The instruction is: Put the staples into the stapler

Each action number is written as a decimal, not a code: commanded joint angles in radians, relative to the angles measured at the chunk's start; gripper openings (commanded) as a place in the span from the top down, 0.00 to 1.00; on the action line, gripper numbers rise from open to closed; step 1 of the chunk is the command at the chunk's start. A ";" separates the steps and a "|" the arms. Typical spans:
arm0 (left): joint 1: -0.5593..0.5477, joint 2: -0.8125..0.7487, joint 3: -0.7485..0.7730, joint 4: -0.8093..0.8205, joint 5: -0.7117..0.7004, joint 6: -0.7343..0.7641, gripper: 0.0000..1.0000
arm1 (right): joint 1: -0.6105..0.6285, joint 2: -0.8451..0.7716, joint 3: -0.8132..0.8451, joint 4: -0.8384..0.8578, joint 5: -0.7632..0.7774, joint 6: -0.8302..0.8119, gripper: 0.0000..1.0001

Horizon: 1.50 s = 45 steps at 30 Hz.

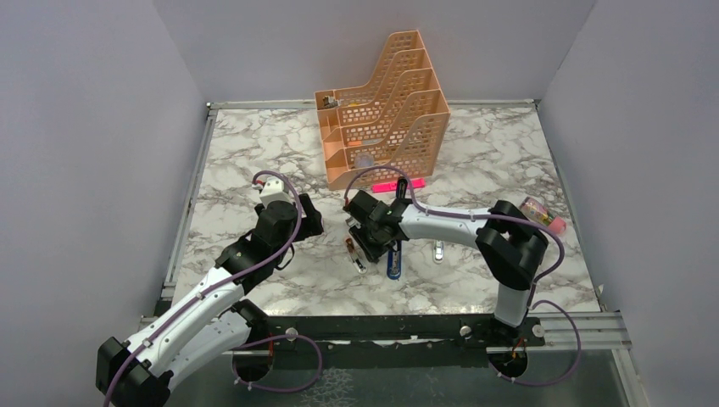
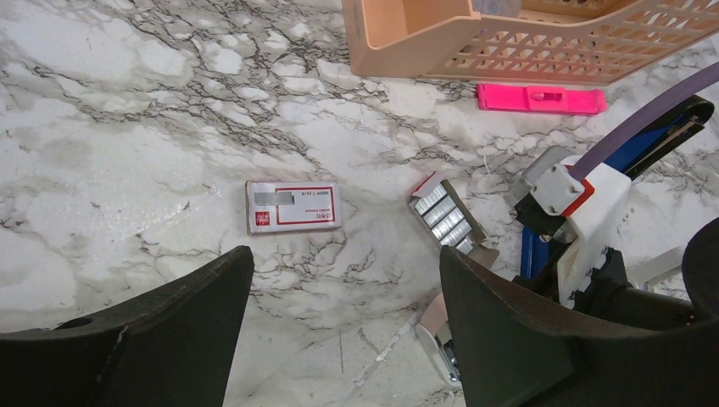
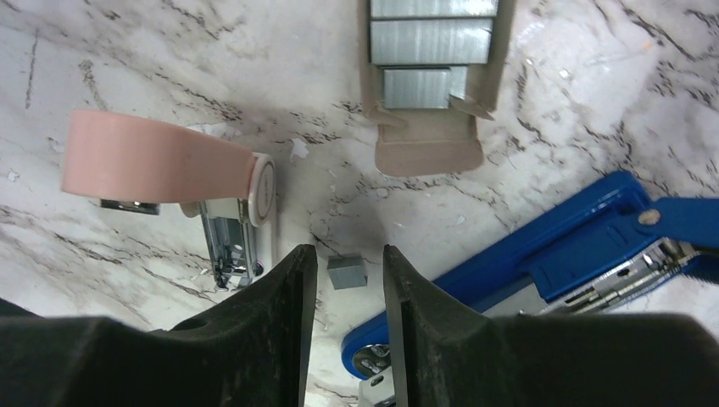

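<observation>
The white staple box with a red label [image 2: 293, 206] lies flat on the marble. Its tan inner tray of silvery staples [image 2: 445, 216] lies apart from it, and shows near the top of the right wrist view [image 3: 432, 51]. A small grey block of staples [image 3: 345, 272] lies on the table between my right gripper's fingertips, with a small gap on each side. My right gripper [image 3: 349, 254] [image 1: 366, 246] is narrowly open around it. The blue stapler [image 3: 551, 250] [image 1: 393, 264] lies hinged open just right of it. My left gripper [image 2: 343, 288] [image 1: 288, 222] is wide open and empty.
A peach-pink stapler with a white base [image 3: 161, 161] lies left of my right fingers. A flat bright-pink bar [image 2: 540, 98] lies in front of the orange file organiser [image 1: 386, 110]. A small white piece [image 1: 438, 251] and a colourful item [image 1: 543, 214] lie to the right.
</observation>
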 commanded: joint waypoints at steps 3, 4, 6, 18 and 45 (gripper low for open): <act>0.005 -0.009 -0.008 0.016 0.020 0.006 0.18 | 0.007 -0.056 -0.052 0.040 0.128 0.159 0.60; 0.005 -0.009 -0.008 0.016 0.021 0.006 0.18 | 0.007 -0.056 -0.056 0.040 0.136 0.179 0.60; 0.005 -0.009 -0.008 0.017 0.023 0.007 0.18 | 0.012 -0.056 -0.063 0.044 0.158 0.220 0.60; 0.005 -0.017 -0.011 0.018 0.028 0.006 0.18 | 0.047 -0.035 -0.075 0.000 0.228 0.343 0.59; 0.004 -0.017 -0.009 0.018 0.035 0.008 0.18 | 0.047 -0.121 -0.182 0.144 0.181 0.456 0.61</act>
